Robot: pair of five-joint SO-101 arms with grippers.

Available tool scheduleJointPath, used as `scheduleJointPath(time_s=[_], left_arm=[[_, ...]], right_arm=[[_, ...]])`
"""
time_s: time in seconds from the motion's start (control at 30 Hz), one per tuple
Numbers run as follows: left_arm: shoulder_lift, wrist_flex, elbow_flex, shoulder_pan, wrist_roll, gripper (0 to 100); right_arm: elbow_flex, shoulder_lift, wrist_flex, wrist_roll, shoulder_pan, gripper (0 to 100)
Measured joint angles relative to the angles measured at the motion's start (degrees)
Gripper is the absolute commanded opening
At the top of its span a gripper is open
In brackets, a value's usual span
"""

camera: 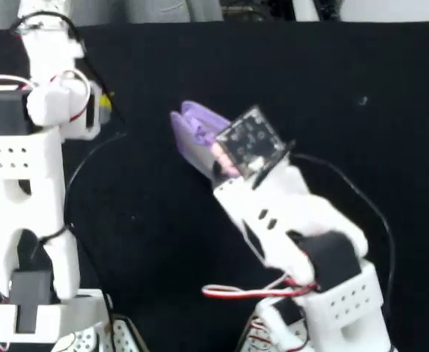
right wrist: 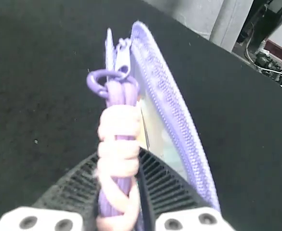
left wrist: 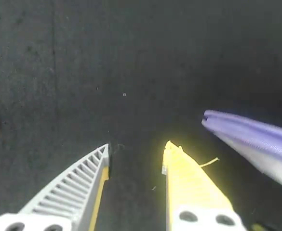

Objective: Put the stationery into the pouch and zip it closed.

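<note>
The right pincer (right wrist: 119, 166) is clamped on the braided cord (right wrist: 117, 134) of the zip pull, holding the purple pouch (camera: 193, 132) near 11 o'clock of the high view's middle; the left pincer (left wrist: 136, 151) gapes empty at the pouch's 9 o'clock; the mouth looks part open, so the left should probably brace the free end while the cord is pulled straight along the teeth.

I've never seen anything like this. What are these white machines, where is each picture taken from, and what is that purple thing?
These are two small robot arms at a black table. One picture looks down from above; the other two come from cameras on each arm's wrist, looking along its pincer, called a gripper. The right gripper is clamped on a purple pouch, pinching the pink cord by its zip pull. The left gripper, with one white and one yellow finger, is open and holds nothing; the pouch's edge shows near it.
</note>
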Motion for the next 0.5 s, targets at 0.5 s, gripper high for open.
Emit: scheduleJointPath(time_s=[0.5], left_arm=[[-7.6,0.0,14.6,3.0,-15.0,19]], right_arm=[[3.7,-11.5,6.9,5.2,-5.5,1.1]])
